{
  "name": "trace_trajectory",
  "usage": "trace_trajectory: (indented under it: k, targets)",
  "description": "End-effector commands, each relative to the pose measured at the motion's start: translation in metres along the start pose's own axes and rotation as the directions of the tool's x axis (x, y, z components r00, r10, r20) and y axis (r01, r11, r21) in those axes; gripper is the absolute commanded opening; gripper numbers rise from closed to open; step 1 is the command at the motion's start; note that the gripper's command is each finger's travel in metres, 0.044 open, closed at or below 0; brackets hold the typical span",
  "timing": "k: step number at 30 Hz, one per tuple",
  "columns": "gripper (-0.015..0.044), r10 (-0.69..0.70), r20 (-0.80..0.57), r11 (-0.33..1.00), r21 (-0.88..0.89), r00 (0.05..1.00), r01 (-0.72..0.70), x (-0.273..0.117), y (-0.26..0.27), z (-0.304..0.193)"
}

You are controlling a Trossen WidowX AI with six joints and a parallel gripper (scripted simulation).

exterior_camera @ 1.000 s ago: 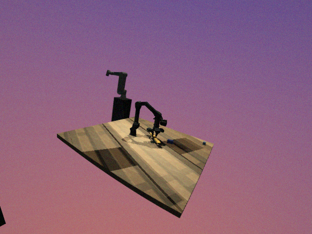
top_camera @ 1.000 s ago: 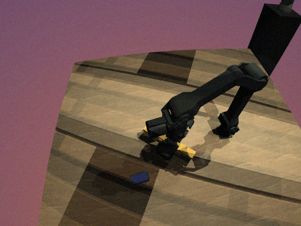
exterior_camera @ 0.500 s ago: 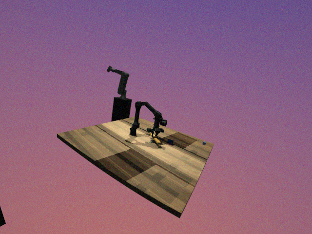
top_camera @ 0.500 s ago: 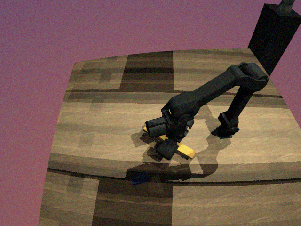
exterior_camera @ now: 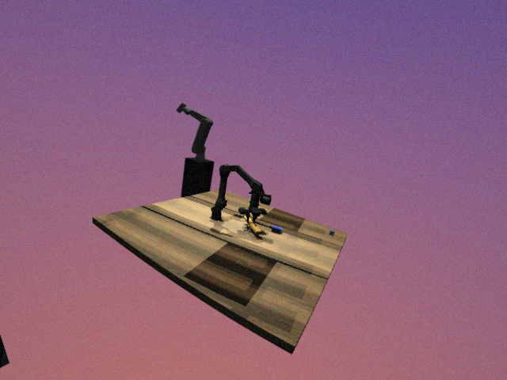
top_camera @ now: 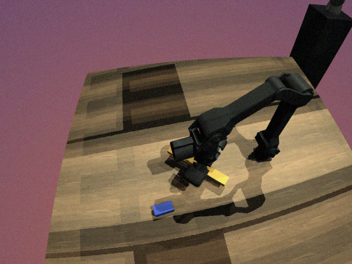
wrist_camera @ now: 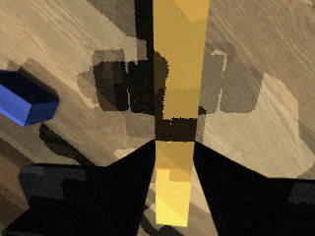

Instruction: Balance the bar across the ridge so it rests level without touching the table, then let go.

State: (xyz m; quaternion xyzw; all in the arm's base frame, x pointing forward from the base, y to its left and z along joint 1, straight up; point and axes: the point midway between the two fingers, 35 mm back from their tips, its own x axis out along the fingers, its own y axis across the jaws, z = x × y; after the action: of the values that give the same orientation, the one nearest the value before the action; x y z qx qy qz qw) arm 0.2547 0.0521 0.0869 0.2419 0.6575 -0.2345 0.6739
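Note:
The yellow bar (top_camera: 218,175) (exterior_camera: 256,229) (wrist_camera: 181,74) runs between my fingers. My gripper (top_camera: 202,164) (exterior_camera: 249,222) (wrist_camera: 173,145) points down and is shut on the bar around its middle. In the top view the bar's right end stands apart from its shadow, so that end is above the table. The ridge cannot be made out clearly; the small bluish patch beside the bar in the exterior view is the blue block. Whether the bar touches a ridge, and whether it is exactly level, cannot be told.
A blue block (top_camera: 163,208) (exterior_camera: 276,229) (wrist_camera: 36,105) lies on the table near the bar. A small blue cube (exterior_camera: 332,232) lies near the table's far right corner. Another arm (exterior_camera: 201,137) stands on a black pedestal (top_camera: 318,42) (exterior_camera: 197,176) beyond the table edge.

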Motion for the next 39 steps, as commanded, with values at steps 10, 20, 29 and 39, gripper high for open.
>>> trace_trajectory:
  k: [10,20,29,39]
  targets:
    - [0.0167,0.000,0.000,1.000,0.000,1.000,0.000,0.0000,0.0000,0.0000]
    - [0.0168,0.000,0.000,1.000,0.000,1.000,0.000,0.0000,0.0000,0.0000]
    - [0.0170,0.000,0.000,1.000,0.000,1.000,0.000,0.0000,0.0000,0.0000]
    - [0.0172,0.000,0.000,1.000,0.000,1.000,0.000,0.0000,0.0000,0.0000]
